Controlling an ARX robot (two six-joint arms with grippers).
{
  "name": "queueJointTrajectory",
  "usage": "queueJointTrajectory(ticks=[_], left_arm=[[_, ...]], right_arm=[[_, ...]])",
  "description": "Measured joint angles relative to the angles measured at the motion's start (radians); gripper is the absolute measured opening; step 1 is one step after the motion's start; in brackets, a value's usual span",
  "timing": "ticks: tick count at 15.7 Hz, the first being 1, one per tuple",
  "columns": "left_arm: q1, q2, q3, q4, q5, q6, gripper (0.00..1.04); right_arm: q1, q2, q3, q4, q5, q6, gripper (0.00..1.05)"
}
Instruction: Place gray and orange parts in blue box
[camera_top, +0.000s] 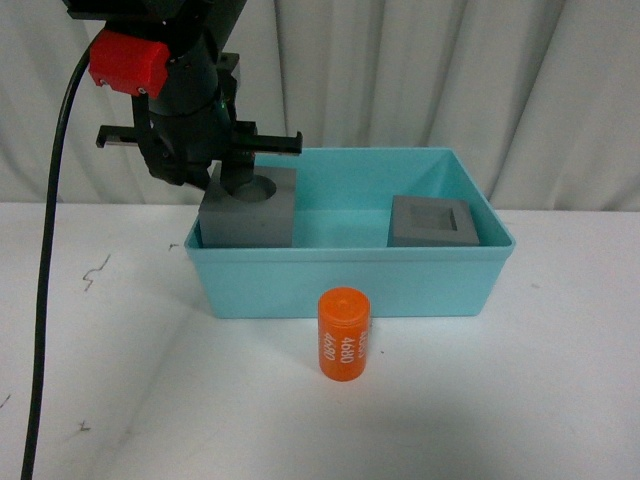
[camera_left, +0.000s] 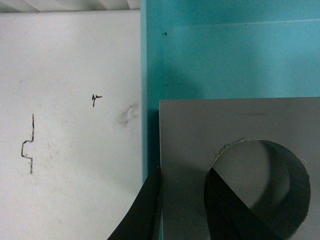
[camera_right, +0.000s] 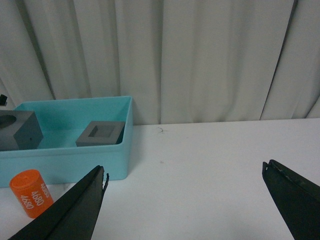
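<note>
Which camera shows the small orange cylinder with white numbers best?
The front view: the orange cylinder stands whole and upright on the white table before the turquoise plastic box. The right wrist view shows it tilted, near the frame's edge. The left wrist view misses it.

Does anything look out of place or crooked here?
Only the small orange cylinder with white numbers: it stands upright on the white table, in front of the light turquoise-blue plastic box. The left gripper holds the matte gray cube with a round recess at the box's left end. Nothing spilled or damaged.
</note>
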Motion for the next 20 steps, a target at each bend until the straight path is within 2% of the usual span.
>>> queueJointTrajectory(ticks=[6,7,8,9,12,14,15,16,18,20], left_arm=[[0.042,-0.113,-0.13,0.095,0.033,0.025,0.8],[0.053,-0.174,-0.165,0.135,0.048,0.033,0.92],[0.056,-0.233,-0.204,0.196,0.053,0.05,1.0],[0.053,-0.3,-0.248,0.251,0.066,0.072,0.97],[0.014,-0.469,-0.376,0.393,0.127,0.118,0.98],[0.003,-0.545,-0.46,0.483,0.129,0.143,0.97],[0.01,-0.608,-0.61,0.772,0.029,0.176,0.84],[0.035,-0.689,-0.774,0.969,0.014,0.192,0.72],[0.092,-0.799,-0.987,1.176,0.035,0.202,0.5],[0.122,-0.883,-1.163,1.242,0.076,0.203,0.27]], right_arm=[[0.0,0.0,0.0,0.0,0.0,0.0,0.98],[0.0,0.0,0.0,0.0,0.0,0.0,0.98],[0.0,0.0,0.0,0.0,0.0,0.0,0.98],[0.0,0.0,0.0,0.0,0.0,0.0,0.98],[0.0,0.0,0.0,0.0,0.0,0.0,0.98],[0.0,0.0,0.0,0.0,0.0,0.0,0.98],[0.0,0.0,0.0,0.0,0.0,0.0,0.98],[0.0,0.0,0.0,0.0,0.0,0.0,0.98],[0.0,0.0,0.0,0.0,0.0,0.0,0.98],[0.0,0.0,0.0,0.0,0.0,0.0,0.98]])
